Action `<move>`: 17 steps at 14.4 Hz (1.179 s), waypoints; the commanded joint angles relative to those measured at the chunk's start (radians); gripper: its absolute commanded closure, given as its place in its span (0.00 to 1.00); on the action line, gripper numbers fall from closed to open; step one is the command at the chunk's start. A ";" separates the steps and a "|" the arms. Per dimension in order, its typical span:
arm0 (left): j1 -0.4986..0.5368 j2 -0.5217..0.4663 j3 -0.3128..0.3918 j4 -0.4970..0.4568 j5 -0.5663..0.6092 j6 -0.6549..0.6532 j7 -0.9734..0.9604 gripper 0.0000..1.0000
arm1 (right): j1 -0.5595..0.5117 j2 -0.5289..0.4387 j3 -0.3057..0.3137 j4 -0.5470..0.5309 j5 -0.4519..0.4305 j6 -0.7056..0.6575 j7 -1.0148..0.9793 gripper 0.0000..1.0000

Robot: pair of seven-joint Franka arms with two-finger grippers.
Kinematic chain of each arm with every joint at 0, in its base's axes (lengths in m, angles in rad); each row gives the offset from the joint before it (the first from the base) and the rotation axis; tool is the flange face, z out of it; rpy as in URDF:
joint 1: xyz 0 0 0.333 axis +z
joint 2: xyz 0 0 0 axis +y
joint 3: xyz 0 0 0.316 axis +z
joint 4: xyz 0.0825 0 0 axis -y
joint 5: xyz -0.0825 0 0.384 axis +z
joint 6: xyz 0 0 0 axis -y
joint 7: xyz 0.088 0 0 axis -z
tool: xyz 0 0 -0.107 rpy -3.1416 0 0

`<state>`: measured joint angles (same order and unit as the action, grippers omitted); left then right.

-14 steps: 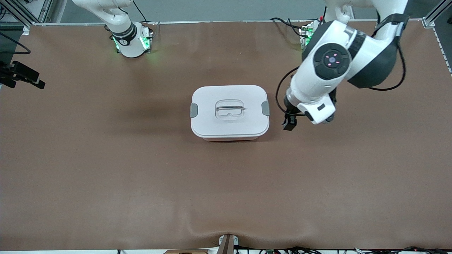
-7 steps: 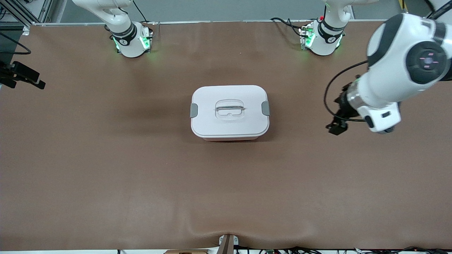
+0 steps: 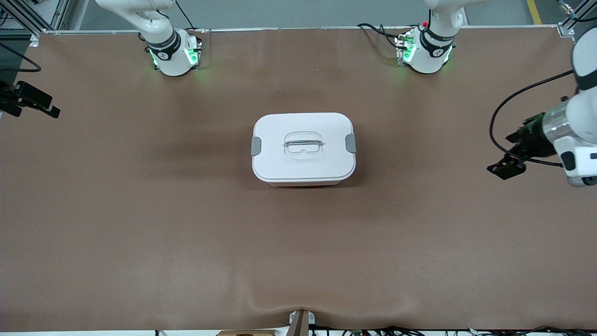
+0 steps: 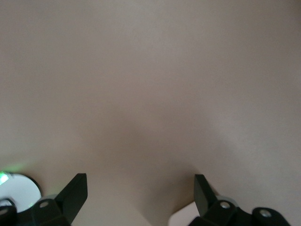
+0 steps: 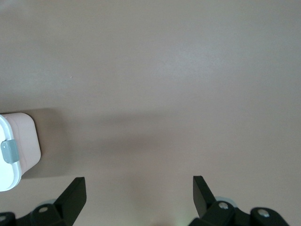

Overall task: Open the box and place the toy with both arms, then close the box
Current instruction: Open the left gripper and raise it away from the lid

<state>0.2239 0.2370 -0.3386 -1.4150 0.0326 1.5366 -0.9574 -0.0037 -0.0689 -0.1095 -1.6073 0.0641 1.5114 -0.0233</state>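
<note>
— Where's the pale pink plastic box with the flat white lid (image 3: 303, 148)?

— Mid-counter (image 3: 140, 224), lid on, grey clips at three and nine o'clock.

— Your grippers?

— My left gripper (image 3: 506, 167) hovers over my left end, fingers apart, empty. My right gripper (image 5: 138, 200) is spread too, probably over bare counter at my right end.

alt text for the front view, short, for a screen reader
A closed pale pink box with its white lid on sits mid-table on a brown mat. The left gripper, jaws open, hangs over the mat at the left arm's end; the right gripper waits at the other end. No toy is visible.
</note>
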 commanded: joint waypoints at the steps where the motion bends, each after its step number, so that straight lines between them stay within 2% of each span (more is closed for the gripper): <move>1: 0.043 -0.019 -0.010 -0.009 0.009 -0.012 0.190 0.00 | -0.016 0.003 0.010 0.012 0.011 -0.007 0.008 0.00; 8: 0.166 -0.019 -0.019 0.030 0.010 -0.016 0.508 0.00 | -0.024 0.003 0.010 0.014 0.010 -0.013 0.008 0.00; 14: 0.149 -0.051 -0.022 0.036 0.020 -0.090 0.513 0.00 | -0.022 0.003 0.010 0.012 0.011 -0.013 0.008 0.00; 17: 0.143 -0.079 -0.063 0.039 0.033 -0.090 0.513 0.00 | -0.015 0.008 0.010 0.012 0.003 -0.010 0.005 0.00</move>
<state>0.3677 0.1889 -0.3741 -1.3791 0.0331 1.4660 -0.4577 -0.0070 -0.0687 -0.1113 -1.6073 0.0641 1.5095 -0.0233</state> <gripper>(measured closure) 0.000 0.000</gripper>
